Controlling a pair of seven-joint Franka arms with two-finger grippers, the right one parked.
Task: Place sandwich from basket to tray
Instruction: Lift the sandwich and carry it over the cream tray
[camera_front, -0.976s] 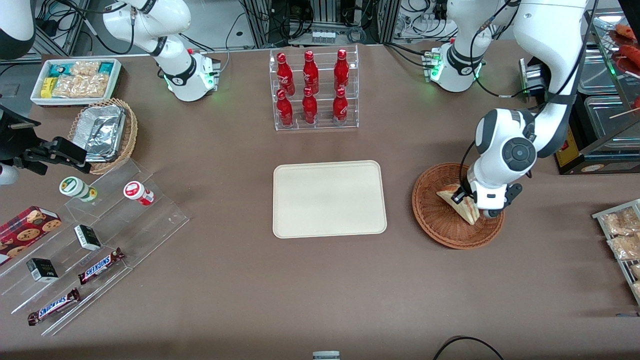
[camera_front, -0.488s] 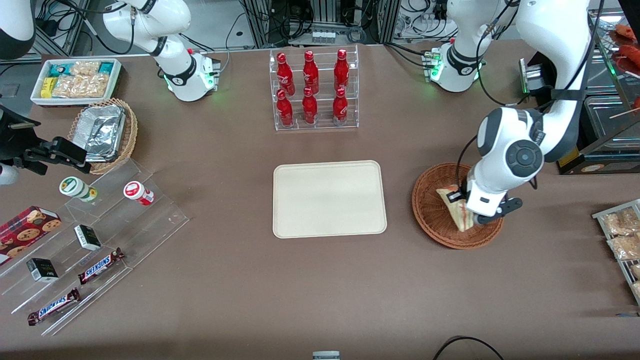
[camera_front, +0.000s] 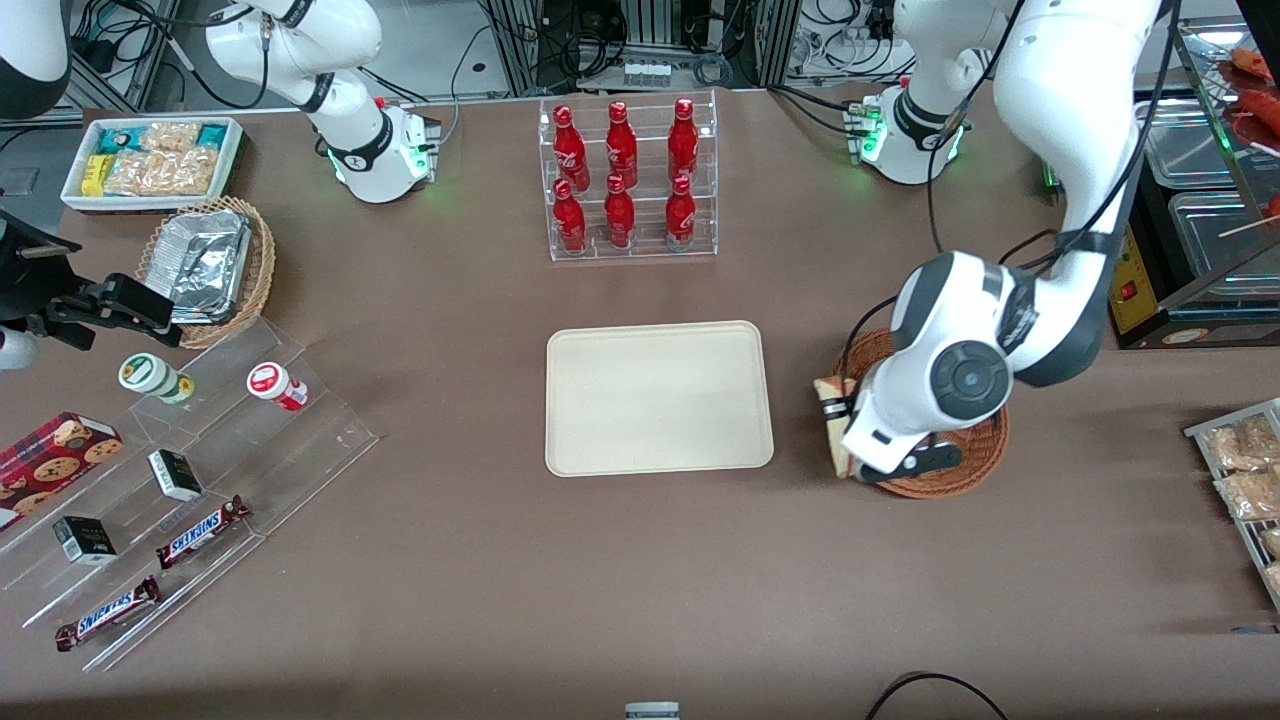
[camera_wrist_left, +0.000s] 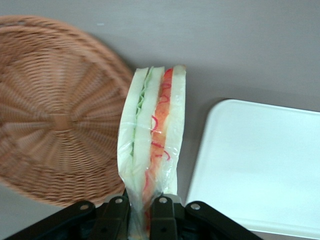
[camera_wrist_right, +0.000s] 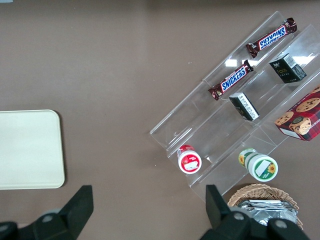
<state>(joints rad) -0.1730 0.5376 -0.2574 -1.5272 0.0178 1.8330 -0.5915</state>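
In the front view, the working arm's gripper (camera_front: 838, 425) sits right of the frame's centre, clamped on the sandwich (camera_front: 829, 410), which hangs lifted over the rim of the basket (camera_front: 975, 470) on the side facing the tray (camera_front: 658, 397). The tray lies flat on the brown tabletop (camera_front: 500, 560) at mid-frame, bare, with a clear rack of red bottles (camera_front: 628, 178) above it in the picture. The arm's white wrist covers much of the basket. In the left wrist view, the gripper (camera_wrist_left: 140, 207) pinches the sandwich (camera_wrist_left: 152, 145) by its narrow end, the two black fingers (camera_wrist_left: 117, 209) pressed against either side of the plastic-wrapped wedge. The green, red and orange filling layers face the camera between the pale bread slices. The wedge hangs over a strip of tabletop (camera_wrist_left: 210, 45) between the woven basket (camera_wrist_left: 55, 115) and a rounded corner of the tray (camera_wrist_left: 260, 165). In the right wrist view, the tray (camera_wrist_right: 30, 150) shows at the left edge of the frame, and a clear stepped stand (camera_wrist_right: 220, 120) holding two Snickers bars (camera_wrist_right: 235, 80) occupies the right half.
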